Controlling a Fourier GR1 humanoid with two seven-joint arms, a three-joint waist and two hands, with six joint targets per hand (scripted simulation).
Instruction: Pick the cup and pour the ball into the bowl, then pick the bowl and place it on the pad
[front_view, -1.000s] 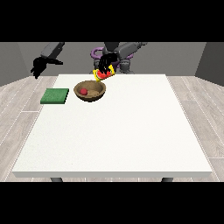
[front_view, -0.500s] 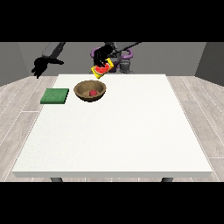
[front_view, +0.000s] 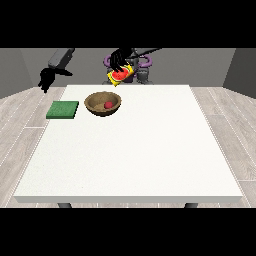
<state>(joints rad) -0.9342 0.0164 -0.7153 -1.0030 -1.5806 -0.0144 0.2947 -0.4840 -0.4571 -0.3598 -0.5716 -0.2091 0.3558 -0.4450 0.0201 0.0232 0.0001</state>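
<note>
- Red small ball (front_view: 108, 105) lies inside the round brown wooden bowl (front_view: 96, 106), so the pour looks complete by my judgement.
- Bowl stands on the large white desk (front_view: 150, 150), just beside the flat green square pad (front_view: 62, 109), apart from it; not yet placed on it.
- Yellow cup with a red watermelon print on its outside is held tilted above and behind the bowl, printed side toward the camera.
- Hand at the view's right (front_view: 118, 59) is closed round the cup from above.
- Hand at the view's left (front_view: 46, 79) hangs off the desk's far corner, holding nothing; finger spread cannot be told.
</note>
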